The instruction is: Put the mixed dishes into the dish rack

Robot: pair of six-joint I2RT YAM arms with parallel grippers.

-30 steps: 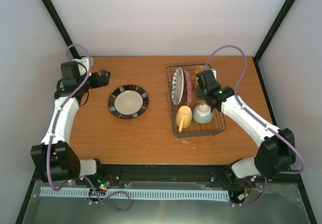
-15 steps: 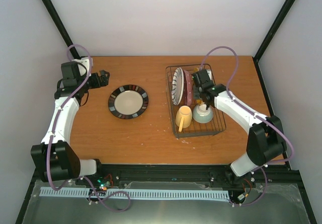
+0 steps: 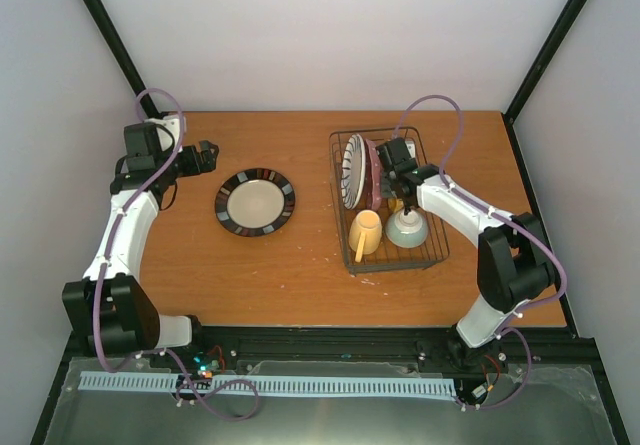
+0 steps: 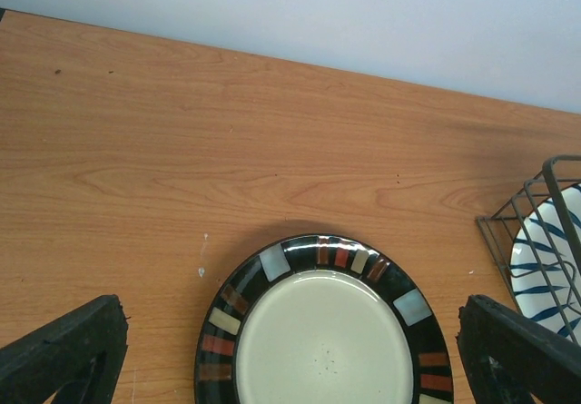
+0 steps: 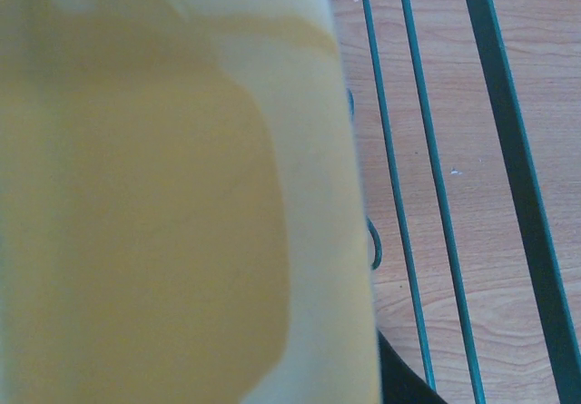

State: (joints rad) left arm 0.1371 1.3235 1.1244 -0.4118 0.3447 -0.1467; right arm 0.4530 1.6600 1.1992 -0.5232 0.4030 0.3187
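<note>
The dark wire dish rack stands right of centre. It holds the white striped plate and the pink plate upright, and the pale yellow mug and the pale green bowl at its near end. My right gripper is inside the rack beside the pink plate, shut on a yellow plate that fills its wrist view; only one fingertip shows. The dark-rimmed plate lies flat on the table. My left gripper is open and empty, hovering behind it.
The rack's wires run close to the right of the yellow plate. The rack's corner and the striped plate show at the right of the left wrist view. Black frame posts stand at the back corners.
My right gripper has moved left inside the rack towards the pink plate, and its elbow has swung inward. The left arm and the dark-rimmed plate have not moved.
</note>
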